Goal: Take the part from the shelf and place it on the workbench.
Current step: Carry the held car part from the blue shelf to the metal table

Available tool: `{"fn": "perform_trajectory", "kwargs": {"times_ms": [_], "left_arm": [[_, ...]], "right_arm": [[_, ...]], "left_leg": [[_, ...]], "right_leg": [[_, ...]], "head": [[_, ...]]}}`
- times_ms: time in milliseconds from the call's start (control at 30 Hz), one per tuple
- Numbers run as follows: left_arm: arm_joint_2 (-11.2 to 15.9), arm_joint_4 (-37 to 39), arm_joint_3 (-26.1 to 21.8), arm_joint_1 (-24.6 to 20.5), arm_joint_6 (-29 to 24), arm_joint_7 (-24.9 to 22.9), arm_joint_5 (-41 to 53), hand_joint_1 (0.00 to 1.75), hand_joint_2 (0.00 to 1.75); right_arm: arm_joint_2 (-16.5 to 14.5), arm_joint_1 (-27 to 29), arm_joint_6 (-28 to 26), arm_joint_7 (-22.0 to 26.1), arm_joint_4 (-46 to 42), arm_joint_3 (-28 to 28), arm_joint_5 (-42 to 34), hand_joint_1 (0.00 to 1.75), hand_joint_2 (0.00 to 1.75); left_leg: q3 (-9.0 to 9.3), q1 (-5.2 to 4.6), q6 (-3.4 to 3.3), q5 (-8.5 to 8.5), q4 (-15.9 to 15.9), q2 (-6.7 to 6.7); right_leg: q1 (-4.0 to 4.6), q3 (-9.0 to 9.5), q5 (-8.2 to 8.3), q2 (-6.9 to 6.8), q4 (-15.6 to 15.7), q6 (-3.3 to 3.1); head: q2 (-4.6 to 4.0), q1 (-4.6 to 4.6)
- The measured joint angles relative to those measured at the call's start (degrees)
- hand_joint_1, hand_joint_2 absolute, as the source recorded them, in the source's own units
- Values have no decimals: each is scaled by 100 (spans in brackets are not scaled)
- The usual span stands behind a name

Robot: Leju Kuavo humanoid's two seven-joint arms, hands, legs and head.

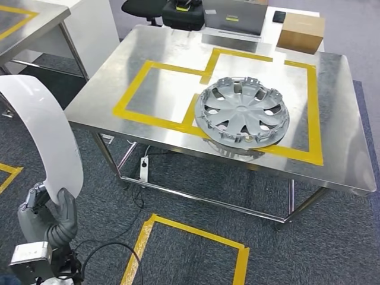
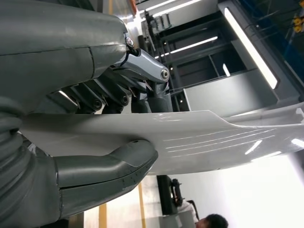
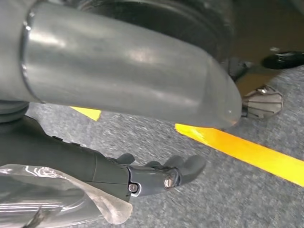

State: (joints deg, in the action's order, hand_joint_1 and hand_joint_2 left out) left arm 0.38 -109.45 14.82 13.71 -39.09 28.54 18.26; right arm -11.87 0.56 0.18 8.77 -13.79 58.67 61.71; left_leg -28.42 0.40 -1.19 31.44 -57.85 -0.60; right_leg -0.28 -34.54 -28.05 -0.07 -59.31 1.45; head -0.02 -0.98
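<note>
Nearest: left hand, low at the robot's left side, holds the part, a curved white panel. The left wrist view shows the thumb under the panel and the fingers over it, a clamp across its thin edge. The panel stands up and arches over the hand, likely carried high so it clears the surface edge on the way in.

Right hand hangs over the carpet, fingers loosely extended, holding nothing.

Further on: the steel surface, marked with yellow tape boxes. A silver hubcap fills the right box; the left box is bare, probably the drop spot.

Farthest: a cardboard box, closed, contents unknown, and a laptop.

The part is well short of the surface; placing not yet begun.
</note>
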Motion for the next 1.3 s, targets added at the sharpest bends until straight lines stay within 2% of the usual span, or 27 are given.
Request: {"fn": "perform_trajectory", "kwargs": {"times_ms": [67,133,200,233,300,333,367,433,467,500,600,633,667,700,767,800,833,867,900,933,967,1000,1033,1100,1167,1233,1300], "left_arm": [[1,-2,0,2,0,-12,-2,175,175],[3,-4,0,0,-1,-18,-1,175,175],[5,-5,2,0,0,-21,-2,175,175],[8,-5,3,2,0,-24,-2,175,175],[16,-5,5,9,-1,-32,-4,175,175],[22,-5,6,9,-1,-36,-5,175,175],[27,-5,7,10,-1,-40,-8,175,175],[37,-4,7,13,-1,-43,-11,175,175],[39,-3,8,14,0,-47,-11,175,175],[41,-3,10,20,0,-51,-12,175,175],[46,-9,8,36,-1,-58,-10,175,175],[48,-13,6,35,-1,-56,-8,175,175],[47,-15,4,31,-2,-55,-6,175,175],[45,-17,4,28,-1,-55,-4,175,175],[43,-18,4,24,0,-54,-1,175,175],[43,-18,4,26,1,-54,-1,175,175],[43,-18,4,27,1,-54,-1,175,175],[43,-18,4,27,1,-54,-2,175,175],[43,-18,5,27,1,-54,-2,175,175],[43,-17,5,25,1,-54,-3,175,175],[44,-16,7,23,1,-55,-3,175,175],[44,-16,9,20,2,-56,-3,175,175],[44,-15,10,18,2,-59,-2,175,175],[44,-16,14,15,3,-66,-1,175,175],[45,-16,16,5,3,-72,4,175,175],[48,-15,19,-1,5,-80,8,175,175],[50,-14,22,2,8,-91,8,175,175]], "right_arm": [[-2,11,1,-1,0,5,6,0,0],[-10,28,1,-1,0,14,7,0,0],[-15,28,4,-1,0,26,10,0,0],[-15,27,8,-1,0,33,13,0,0],[-15,35,16,-1,0,45,24,0,0],[-16,42,17,-1,0,52,31,0,0],[-19,47,18,-1,0,61,39,0,0],[-24,51,21,-1,0,79,57,0,0],[-26,48,24,0,-1,86,64,0,0],[-27,43,26,2,-1,91,70,0,0],[-28,28,33,7,-4,95,94,0,0],[-28,22,35,10,-5,95,101,0,0],[-28,11,37,11,-6,95,105,0,0],[-28,1,39,13,-7,95,107,0,0],[-28,-5,45,15,-6,95,114,0,0],[-28,2,48,15,-6,95,117,0,0],[-28,11,51,15,-6,96,121,0,0],[-28,20,54,15,-6,96,125,0,0],[-28,26,54,16,-7,97,128,0,0],[-27,36,54,17,-7,99,133,0,0],[-25,41,55,20,-7,104,139,0,0],[-24,41,56,22,-7,112,146,0,0],[-22,43,58,25,-7,121,152,0,0],[-26,41,67,29,-7,133,166,0,0],[-33,41,76,33,-7,138,179,0,0],[-37,30,80,34,-7,142,196,0,0],[-37,32,80,34,-7,151,207,0,0]], "left_leg": [[31,-4,64,10,-23,2],[-64,-4,114,-6,-280,7],[-418,10,173,107,-892,14],[-642,18,200,243,-1233,15],[-995,29,231,456,-1634,16],[-1063,32,235,415,-1597,16],[-1051,34,232,242,-1391,17],[-910,29,204,-270,-742,28],[-853,14,173,-415,-483,36],[-815,-2,135,-488,-325,42],[-708,-18,0,-467,-177,32],[-649,-8,-37,-459,-141,29],[-582,3,-67,-448,-115,27],[-533,10,-86,-419,-97,29],[-448,5,-112,-328,-90,27],[-393,-1,-117,-272,-90,21],[-323,-7,-121,-214,-90,13],[-237,-14,-121,-151,-89,4],[-141,-21,-115,-82,-86,-1],[-57,-26,-104,-15,-82,-2],[16,-30,-83,46,-75,-6],[60,-31,-53,95,-54,-10],[97,-30,-20,115,-44,-14],[138,-32,44,100,-57,-19],[21,-33,100,46,-365,-10],[-346,-17,159,169,-983,-3],[-756,2,204,489,-1492,-2]], "right_leg": [[7,68,-30,-2,83,-67],[-21,170,-34,-6,137,-122],[-39,294,-93,-10,181,-172],[-40,347,-137,-9,189,-189],[-40,465,-239,-2,190,-193],[-41,542,-297,3,190,-187],[-43,629,-359,8,190,-174],[-42,777,-486,11,190,-134],[-38,812,-542,9,194,-105],[-34,826,-587,3,216,-72],[-32,947,-612,-12,277,38],[-32,939,-601,-12,184,63],[-33,823,-611,-8,-20,79],[-35,597,-656,-5,-357,90],[-32,38,-914,-3,-1091,101],[-30,-191,-1062,-3,-1299,100],[-28,-330,-1128,-2,-1330,95],[-25,-378,-1049,-2,-1178,81],[-19,-354,-812,-2,-883,54],[-9,-302,-469,3,-559,20],[7,-254,-199,8,-281,-12],[26,-203,-4,9,-106,-46],[40,-178,81,14,-26,-73],[40,-74,70,16,43,-118],[8,65,45,20,107,-166],[-12,188,-29,21,136,-208],[-13,291,-123,25,138,-218]], "head": [[0,-1],[0,-9],[0,-22],[0,-26],[0,-25],[0,-24],[0,-25],[0,-21],[0,-18],[0,-16],[0,-10],[0,1],[0,17],[0,35],[0,61],[0,63],[0,66],[0,67],[0,67],[0,66],[0,60],[0,53],[0,45],[0,36],[0,14],[0,-11],[0,-16]]}}
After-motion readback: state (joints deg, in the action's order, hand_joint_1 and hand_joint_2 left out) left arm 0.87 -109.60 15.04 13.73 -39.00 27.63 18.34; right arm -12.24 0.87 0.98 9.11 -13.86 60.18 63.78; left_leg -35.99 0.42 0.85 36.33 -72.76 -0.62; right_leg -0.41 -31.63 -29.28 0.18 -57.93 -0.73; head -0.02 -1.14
